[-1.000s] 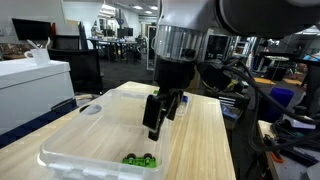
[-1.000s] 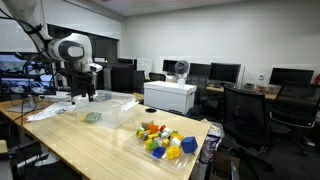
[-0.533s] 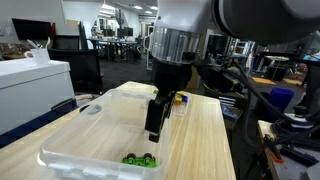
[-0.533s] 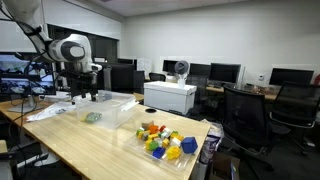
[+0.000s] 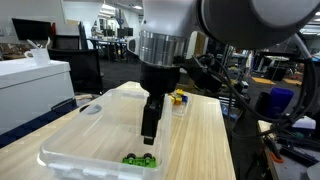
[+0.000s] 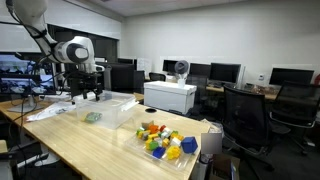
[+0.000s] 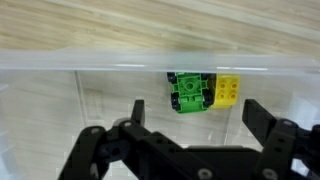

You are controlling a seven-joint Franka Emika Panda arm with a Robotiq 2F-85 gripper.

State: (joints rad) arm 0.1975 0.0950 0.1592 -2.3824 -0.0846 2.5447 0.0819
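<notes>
My gripper [image 5: 148, 134] hangs open and empty over a clear plastic bin [image 5: 60, 145] on a light wood table. In the wrist view the open jaws [image 7: 198, 112] frame the bin floor just below a green toy car [image 7: 187, 91] with black wheels, which touches a yellow brick [image 7: 229, 89] on its right. In an exterior view the green car [image 5: 139, 159] lies near the bin's front wall, a little below the fingertips. The arm and bin [image 6: 112, 106] also show at the far end of the table.
A second clear container [image 6: 165, 143] with several coloured blocks stands on the table's near part. Coloured blocks [image 5: 179, 98] sit behind the bin. A white box [image 6: 170, 96], office chairs [image 6: 245, 115] and monitors surround the table.
The arm has shifted left and lowered slightly above the bin, closer to the green car. The jaws stay open.
</notes>
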